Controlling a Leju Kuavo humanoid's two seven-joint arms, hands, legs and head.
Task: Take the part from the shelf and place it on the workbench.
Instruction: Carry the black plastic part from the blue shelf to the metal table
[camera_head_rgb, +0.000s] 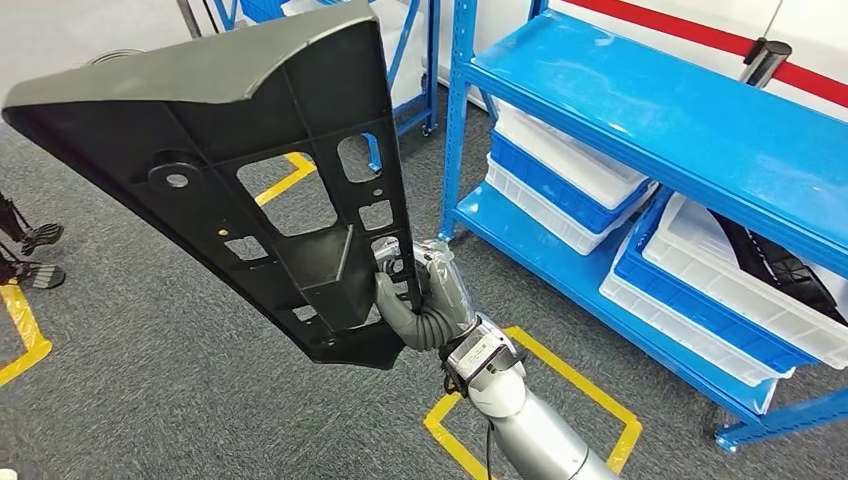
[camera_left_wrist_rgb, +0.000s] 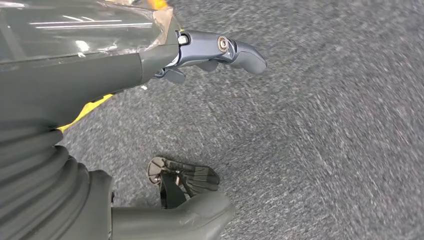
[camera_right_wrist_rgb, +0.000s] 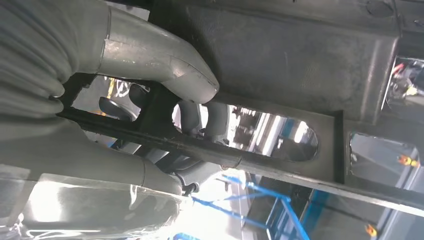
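— From the head view, what's it carrying?

— A large black ribbed plastic part (camera_head_rgb: 230, 170) with cut-out windows, lifted over the grey carpet (camera_head_rgb: 150, 400). The right hand (camera_head_rgb: 425, 300) grips its lower edge. The blue metal shelf (camera_head_rgb: 640, 110), with white and blue trays (camera_head_rgb: 560, 180), stands well apart to the right.

— And the left wrist view?

— The left hand (camera_left_wrist_rgb: 210, 52) hangs above the carpet, fingers (camera_left_wrist_rgb: 245, 55) stretched out, holding nothing.

— The right wrist view?

— Up close, the thumb (camera_right_wrist_rgb: 165, 65) presses on the part's rib (camera_right_wrist_rgb: 280, 60) and the fingers (camera_right_wrist_rgb: 200, 117) hook through a window, clamping it.
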